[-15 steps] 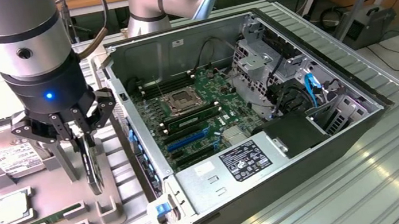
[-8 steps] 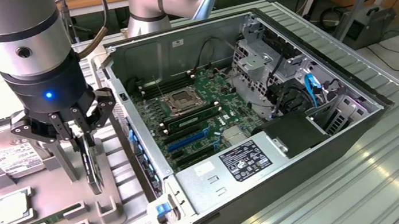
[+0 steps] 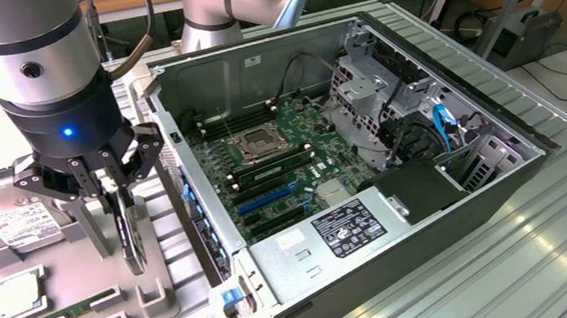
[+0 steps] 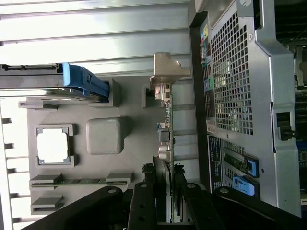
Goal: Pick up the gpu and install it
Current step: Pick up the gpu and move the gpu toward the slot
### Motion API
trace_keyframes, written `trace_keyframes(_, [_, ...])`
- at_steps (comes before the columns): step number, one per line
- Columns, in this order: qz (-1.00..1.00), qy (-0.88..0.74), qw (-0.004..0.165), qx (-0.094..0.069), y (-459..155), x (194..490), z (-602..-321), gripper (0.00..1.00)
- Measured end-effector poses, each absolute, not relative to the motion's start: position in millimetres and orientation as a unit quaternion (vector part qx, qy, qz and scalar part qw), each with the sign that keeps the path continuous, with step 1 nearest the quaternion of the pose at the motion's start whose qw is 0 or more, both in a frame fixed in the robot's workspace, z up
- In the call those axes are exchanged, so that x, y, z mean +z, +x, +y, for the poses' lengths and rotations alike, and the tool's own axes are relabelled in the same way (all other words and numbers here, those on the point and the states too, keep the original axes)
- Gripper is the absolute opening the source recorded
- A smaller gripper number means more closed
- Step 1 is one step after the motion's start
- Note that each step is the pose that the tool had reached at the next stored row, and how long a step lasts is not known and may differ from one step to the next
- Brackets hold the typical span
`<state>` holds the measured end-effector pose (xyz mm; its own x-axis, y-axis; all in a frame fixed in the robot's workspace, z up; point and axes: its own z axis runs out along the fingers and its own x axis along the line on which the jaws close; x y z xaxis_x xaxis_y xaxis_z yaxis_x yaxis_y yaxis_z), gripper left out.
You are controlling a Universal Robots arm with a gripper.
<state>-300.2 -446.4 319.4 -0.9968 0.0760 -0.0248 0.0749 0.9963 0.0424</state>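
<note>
One gripper (image 3: 115, 230), jaws closed, holds the gpu (image 3: 134, 246) on edge above the grey holder (image 3: 159, 294), left of the exterior frame. Wrist view: gpu (image 4: 166, 139) seen edge-on, its near end gripped between the closed fingers (image 4: 146, 191).

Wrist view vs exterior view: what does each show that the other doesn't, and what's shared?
Wrist view: the silver end bracket of the gpu, and the perforated rear panel of the computer case. Exterior view: the motherboard inside the open case, with its CPU socket, and the labelled face of the hard drive. Shared: the gripper holding the gpu on edge above the grey holder tray, plus the loose CPU and RAM stick on it.
</note>
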Motion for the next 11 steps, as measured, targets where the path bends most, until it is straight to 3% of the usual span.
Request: trace_keyframes(11, [0.999, 0.038, 0.013, 0.021, -300.2, 321.5, -446.4, 0.26])
